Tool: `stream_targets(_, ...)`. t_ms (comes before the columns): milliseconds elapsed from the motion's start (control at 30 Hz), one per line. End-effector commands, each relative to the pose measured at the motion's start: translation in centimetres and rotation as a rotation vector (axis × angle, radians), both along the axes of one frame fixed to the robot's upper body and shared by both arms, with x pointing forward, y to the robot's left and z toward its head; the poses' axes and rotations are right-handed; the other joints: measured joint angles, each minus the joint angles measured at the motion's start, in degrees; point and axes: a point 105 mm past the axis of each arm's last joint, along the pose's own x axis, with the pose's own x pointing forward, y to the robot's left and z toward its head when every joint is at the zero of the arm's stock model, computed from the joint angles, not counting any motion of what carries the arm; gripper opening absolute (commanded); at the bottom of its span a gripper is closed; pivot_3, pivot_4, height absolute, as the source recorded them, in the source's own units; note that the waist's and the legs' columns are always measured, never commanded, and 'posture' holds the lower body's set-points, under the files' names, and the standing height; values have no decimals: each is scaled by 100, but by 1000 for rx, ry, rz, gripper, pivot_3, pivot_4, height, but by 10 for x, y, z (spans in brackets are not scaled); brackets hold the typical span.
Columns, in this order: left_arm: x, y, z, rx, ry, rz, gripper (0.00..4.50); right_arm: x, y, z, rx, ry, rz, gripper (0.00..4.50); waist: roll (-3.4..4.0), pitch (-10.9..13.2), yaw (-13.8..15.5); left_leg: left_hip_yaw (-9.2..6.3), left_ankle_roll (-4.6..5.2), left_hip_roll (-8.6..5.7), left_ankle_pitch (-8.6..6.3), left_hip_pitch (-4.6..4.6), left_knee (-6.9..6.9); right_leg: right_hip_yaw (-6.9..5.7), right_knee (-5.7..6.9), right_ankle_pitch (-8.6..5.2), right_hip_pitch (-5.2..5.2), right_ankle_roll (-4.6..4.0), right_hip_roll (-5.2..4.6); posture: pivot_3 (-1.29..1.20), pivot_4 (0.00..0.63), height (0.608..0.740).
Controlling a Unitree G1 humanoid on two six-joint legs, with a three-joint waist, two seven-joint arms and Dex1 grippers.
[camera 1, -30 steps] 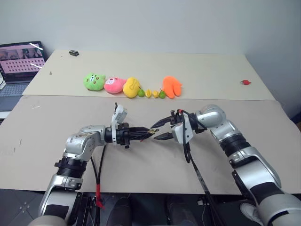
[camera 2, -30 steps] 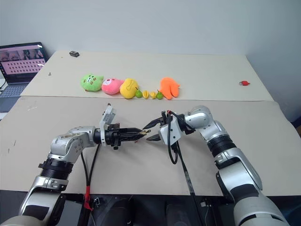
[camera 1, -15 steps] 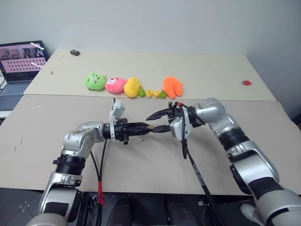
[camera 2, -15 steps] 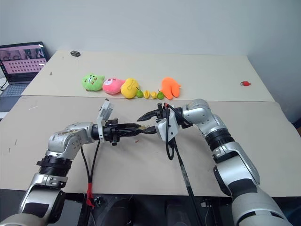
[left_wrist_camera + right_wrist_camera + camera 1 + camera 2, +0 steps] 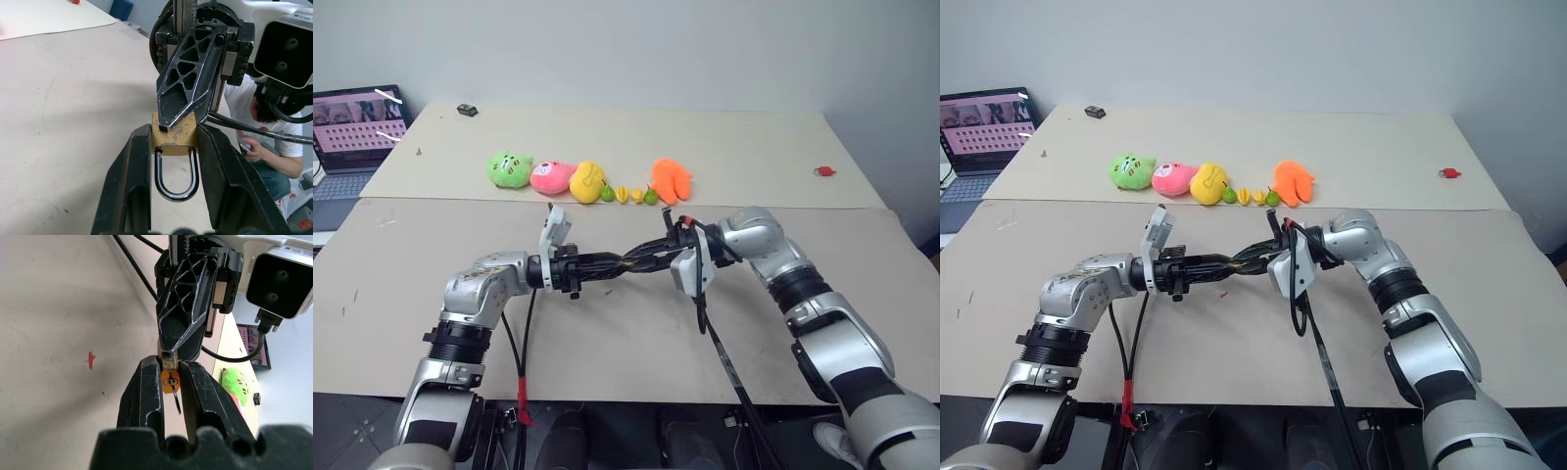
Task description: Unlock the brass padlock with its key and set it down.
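Above the middle of the cardboard table, my two grippers meet tip to tip. My left gripper (image 5: 612, 265) points right and is shut on the brass padlock (image 5: 176, 142). It clamps the golden body from both sides, with the silver shackle (image 5: 176, 182) facing back toward the wrist. My right gripper (image 5: 646, 260) points left and is shut on the padlock's body. The key is silver and sits against the padlock's far end. Its blade is hidden between the fingers (image 5: 146, 387).
A row of plush toys lies behind the grippers: green (image 5: 509, 169), pink (image 5: 551, 177), yellow (image 5: 588, 181) and orange (image 5: 670, 180), with small toy fruits (image 5: 628, 195) among them. A laptop (image 5: 352, 122) stands far left. A small red object (image 5: 823, 171) lies far right. A person (image 5: 264, 132) crouches off the table's near right side.
My right gripper, open and apart from the left a second ago, has come in to the padlock's end and shut on its body. The left gripper has kept its hold.
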Motion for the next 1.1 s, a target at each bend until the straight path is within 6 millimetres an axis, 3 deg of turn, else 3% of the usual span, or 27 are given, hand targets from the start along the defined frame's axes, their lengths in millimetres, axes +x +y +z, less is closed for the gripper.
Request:
stream_targets(33, -3, -5, 0, 12, -5, -31, 836, 1, 5, 34, 103, -89, 23, 214, 0, 0, 1, 0, 0, 0, 0, 0, 0, 0, 0, 0, 0, 0, 0, 0, 150, 722)
stream_targets(500, -7, -9, -6, 31, -11, -37, 836, 1, 5, 28, 96, -80, 12, 128, 0, 0, 1, 0, 0, 0, 0, 0, 0, 0, 0, 0, 0, 0, 0, 0, 150, 722)
stream_targets(533, -10, -9, -5, 15, 8, -56, 1839, 1, 5, 28, 97, -80, 12, 128, 0, 0, 1, 0, 0, 0, 0, 0, 0, 0, 0, 0, 0, 0, 0, 0, 150, 722)
stream_targets(733, -4, -10, -3, 37, -39, -24, 3744, 2, 5, 26, 98, -75, 3, 128, 0, 0, 3, 0, 0, 0, 0, 1, -1, 0, 0, 0, 0, 0, 0, 0, 150, 722)
stream_targets(933, -9, -2, -3, 49, -79, -13, 3744, 10, -5, 28, 94, -86, -48, 128, 0, 0, -2, 1, 0, 0, 0, 2, -1, 1, 0, 0, 1, 0, 0, 0, 150, 722)
stream_targets(1100, 5, 11, 6, 31, -175, 159, 3744, 23, -26, 27, 86, -97, -145, 128, -1, 1, 9, 1, 0, 0, 0, 2, -1, 2, 0, 0, 1, -1, -2, 0, 150, 722)
